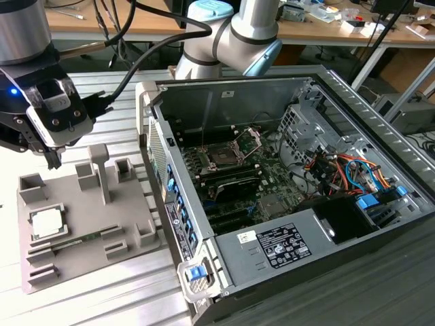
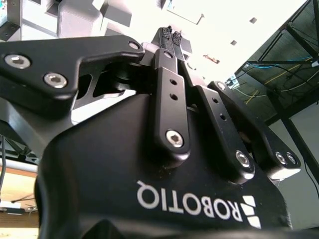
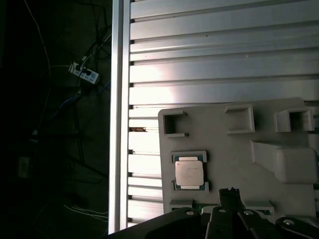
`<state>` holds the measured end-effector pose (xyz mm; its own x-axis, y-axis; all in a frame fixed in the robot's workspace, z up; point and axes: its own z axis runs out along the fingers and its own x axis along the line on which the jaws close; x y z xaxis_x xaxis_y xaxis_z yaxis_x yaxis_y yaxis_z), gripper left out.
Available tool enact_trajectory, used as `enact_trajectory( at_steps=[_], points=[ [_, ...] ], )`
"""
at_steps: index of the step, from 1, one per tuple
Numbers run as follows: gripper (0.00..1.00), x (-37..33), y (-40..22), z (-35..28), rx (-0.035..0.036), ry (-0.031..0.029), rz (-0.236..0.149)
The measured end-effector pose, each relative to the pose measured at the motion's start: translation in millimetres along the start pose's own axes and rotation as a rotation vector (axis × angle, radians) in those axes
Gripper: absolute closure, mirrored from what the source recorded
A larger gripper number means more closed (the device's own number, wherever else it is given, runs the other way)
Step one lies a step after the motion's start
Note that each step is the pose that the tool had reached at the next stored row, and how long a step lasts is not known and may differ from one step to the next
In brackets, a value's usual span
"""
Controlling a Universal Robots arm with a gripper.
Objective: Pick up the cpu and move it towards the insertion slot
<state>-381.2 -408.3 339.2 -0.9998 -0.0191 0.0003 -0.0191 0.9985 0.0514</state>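
The cpu (image 1: 46, 222), a small silvery square chip, lies flat in a recess of the grey fixture plate (image 1: 81, 210) at the exterior view's left. My gripper (image 1: 53, 161) hangs above the plate's far left part, apart from the chip. Its black fingertips (image 2: 172, 34) press together with nothing between them. In the first wrist view the cpu (image 3: 189, 173) sits just beyond the gripper (image 3: 230, 191). The insertion slot (image 1: 223, 156), a dark square socket with its silver bracket (image 1: 248, 140) raised, is on the board inside the open computer case.
The open computer case (image 1: 380, 142) takes up the exterior view's right, with cables (image 1: 346, 170) and a power supply (image 1: 285, 248) inside. Upright posts (image 1: 100, 170) rise from the fixture plate. Both stand on a slatted aluminium table (image 3: 224, 50), whose edge (image 3: 118, 114) runs beside the plate.
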Motion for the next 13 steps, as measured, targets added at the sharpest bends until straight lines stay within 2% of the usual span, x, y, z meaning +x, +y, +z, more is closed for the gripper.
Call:
enact_trajectory(
  at_steps=[13],
  points=[
    [0.89,0.0,-0.1,2.3,0.0001,0.0,0.0]
  ],
)
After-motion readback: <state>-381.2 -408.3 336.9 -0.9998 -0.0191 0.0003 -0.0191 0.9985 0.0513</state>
